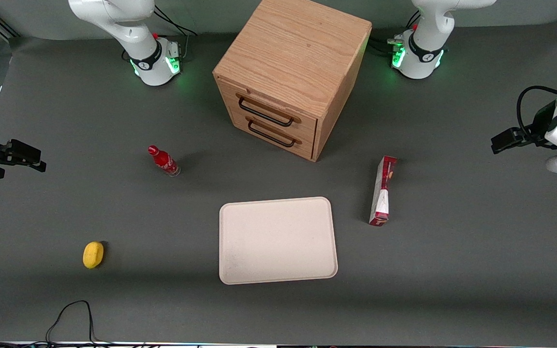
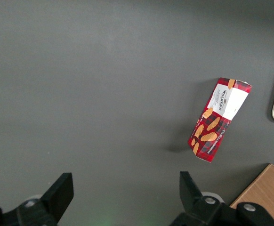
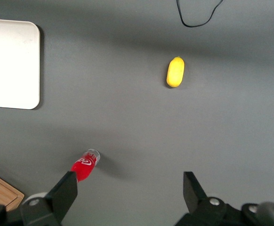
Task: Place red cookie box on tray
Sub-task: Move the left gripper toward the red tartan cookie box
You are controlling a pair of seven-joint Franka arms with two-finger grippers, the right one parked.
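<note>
Gripper [image 2: 123, 197]: jaws spread wide, holding nothing | long narrow red cardboard cookie box [image 2: 220, 119]: on the mat, well ahead of the jaws, near the flat beige rectangular tray [image 1: 278, 240] | risk: box standing on narrow edge, off-centre closing could topple it.

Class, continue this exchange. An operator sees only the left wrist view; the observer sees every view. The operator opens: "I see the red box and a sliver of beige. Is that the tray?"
Observer: Yes. The flat beige rectangular tray lies beside the long red cardboard cookie box, not touching it.
Operator: Where is my gripper?
Observer: The left gripper hangs open toward the working arm's end of the table, not above the box.
Operator: Anything else red?
Observer: A small red bottle sits toward the parked arm's end.
</note>
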